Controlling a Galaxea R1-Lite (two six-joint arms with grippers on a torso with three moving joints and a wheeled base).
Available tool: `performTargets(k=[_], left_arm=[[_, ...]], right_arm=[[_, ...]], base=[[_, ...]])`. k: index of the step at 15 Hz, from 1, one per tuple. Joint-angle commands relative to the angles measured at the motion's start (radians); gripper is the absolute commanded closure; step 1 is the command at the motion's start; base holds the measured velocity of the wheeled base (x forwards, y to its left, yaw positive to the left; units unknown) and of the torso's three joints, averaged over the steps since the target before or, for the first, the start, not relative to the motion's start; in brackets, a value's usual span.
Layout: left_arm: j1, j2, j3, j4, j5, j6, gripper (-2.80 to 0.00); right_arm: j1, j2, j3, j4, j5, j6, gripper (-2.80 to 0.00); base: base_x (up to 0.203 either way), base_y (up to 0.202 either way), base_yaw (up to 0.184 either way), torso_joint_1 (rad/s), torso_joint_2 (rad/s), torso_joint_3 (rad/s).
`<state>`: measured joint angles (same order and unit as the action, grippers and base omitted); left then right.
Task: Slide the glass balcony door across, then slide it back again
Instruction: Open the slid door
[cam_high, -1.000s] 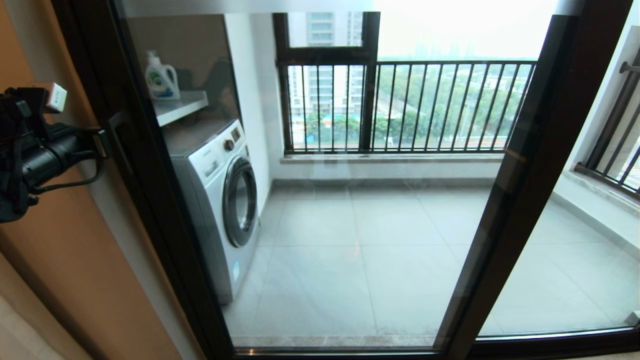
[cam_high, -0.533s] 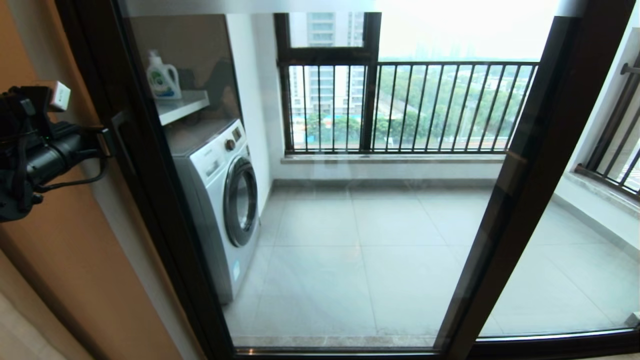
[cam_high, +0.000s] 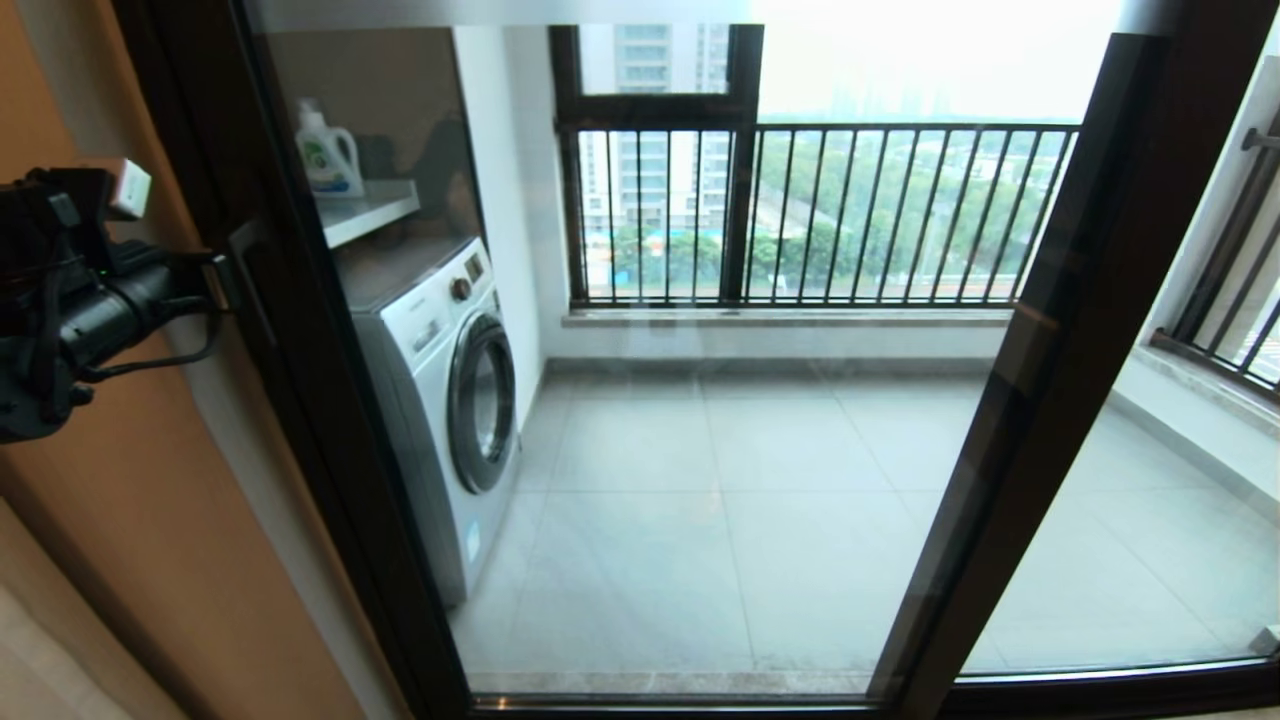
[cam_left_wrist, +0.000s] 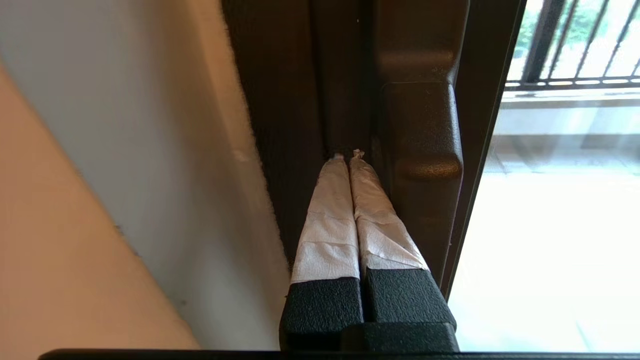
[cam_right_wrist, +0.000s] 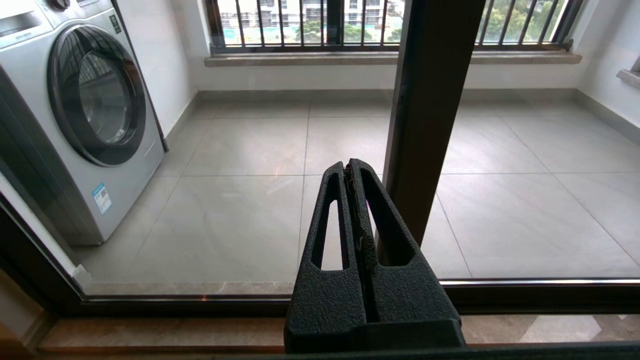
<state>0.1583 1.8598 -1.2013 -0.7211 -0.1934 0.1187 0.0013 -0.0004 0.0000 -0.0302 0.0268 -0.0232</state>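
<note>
Grey floor tiles (cam_high: 740, 500) cover the balcony beyond the glass, running back to a low sill under a dark-framed window with thin black railing bars (cam_high: 820, 210); trees and tower blocks show through the bars. On the near side, an orange-tan wall (cam_high: 150, 560) fills the robot's left, and a polished stone threshold (cam_right_wrist: 150, 332) runs along the bottom track.

The glass balcony door (cam_high: 700, 400) stands across the middle of the head view. Its left upright sits close against the wall side and its right upright slants down across the right part of the view, overlapping the second glass panel (cam_high: 1150, 560) further right.

The left tool (cam_left_wrist: 348, 159) is at the door's left upright, at handle height. Its two tape-wrapped fingers (cam_left_wrist: 330, 220) are pressed together, holding nothing, with their tips in the groove of the frame just beside the slim vertical handle (cam_left_wrist: 420, 130).

The right tool (cam_right_wrist: 352, 170) hangs low in front of the glass, near the right upright; its black fingers are closed together on nothing.

Behind the glass on the left stands a white front-loading washing machine (cam_high: 450, 400). Above it a shelf (cam_high: 365, 212) carries a white detergent bottle (cam_high: 325, 150).
</note>
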Motion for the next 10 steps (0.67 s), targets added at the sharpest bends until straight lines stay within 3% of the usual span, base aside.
performTargets(k=[1, 7, 10], left_arm=[[-0.049, -0.007, 0.002, -0.009, -0.006, -0.001, 0.00], [-0.074, -0.008, 0.001, -0.012, -0.002, -0.001, 0.00], [-0.149, -0.004, -0.007, -0.014, 0.065, 0.000, 0.00]], right_arm=[[0.000, 0.000, 0.012, 0.000, 0.001, 0.000, 0.00], [0.000, 0.000, 0.012, 0.000, 0.001, -0.001, 0.00], [0.000, 0.000, 0.012, 0.000, 0.001, 0.000, 0.00]], base=[[0.000, 0.000, 0.000, 0.000, 0.00, 0.000], [0.000, 0.000, 0.000, 0.000, 0.00, 0.000], [0.000, 0.000, 0.000, 0.000, 0.00, 0.000]])
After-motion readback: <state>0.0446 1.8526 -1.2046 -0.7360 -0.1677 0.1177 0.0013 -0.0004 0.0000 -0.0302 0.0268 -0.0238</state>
